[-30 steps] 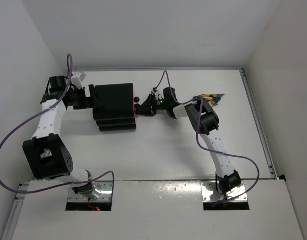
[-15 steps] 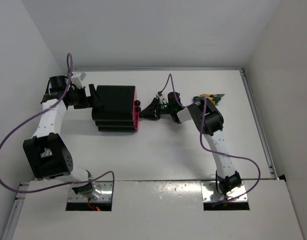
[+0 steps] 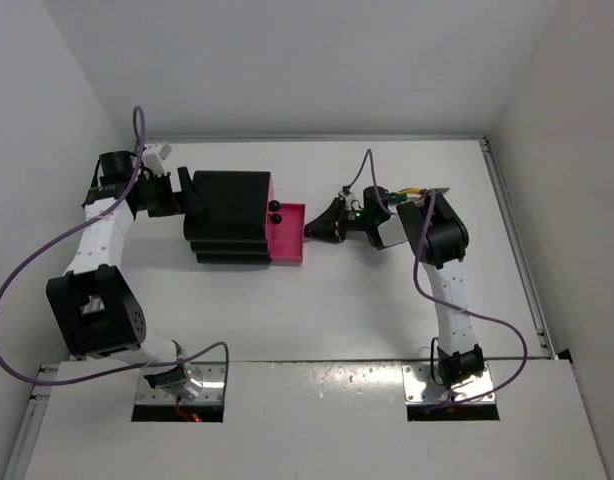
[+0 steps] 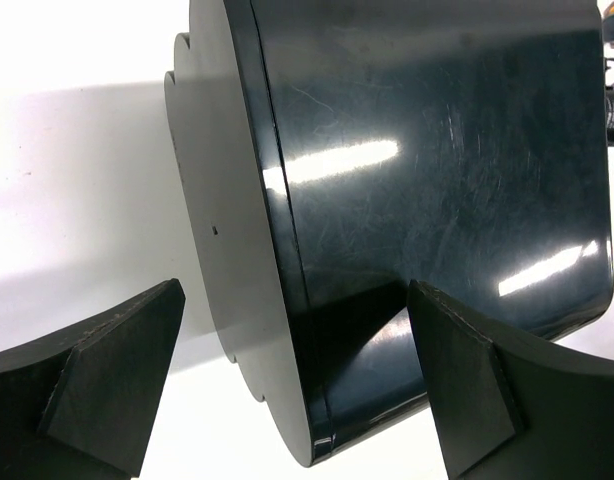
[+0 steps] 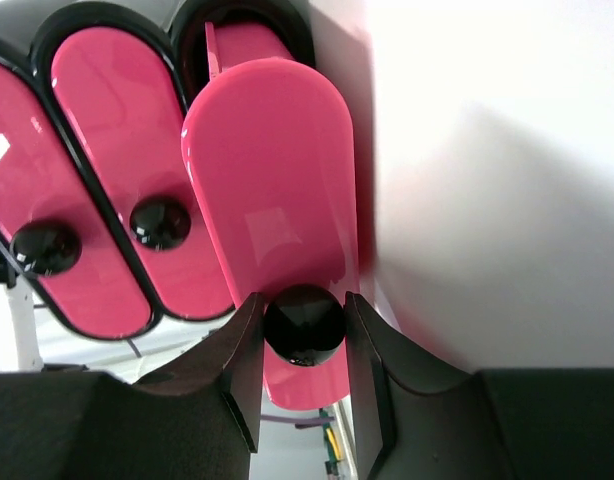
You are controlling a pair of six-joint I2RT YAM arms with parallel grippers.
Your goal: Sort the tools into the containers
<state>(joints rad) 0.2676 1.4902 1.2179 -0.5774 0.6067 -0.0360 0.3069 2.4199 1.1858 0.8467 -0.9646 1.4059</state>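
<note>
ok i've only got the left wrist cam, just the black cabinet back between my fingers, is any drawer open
Observer: yes, one pink drawer is pulled out; the other two drawers are shut.
Operator: what's holding it
Observer: the right gripper is shut on its black knob.
Operator: any tools in it
Observer: none visible; the tools lie on the table beside the right arm.
</note>
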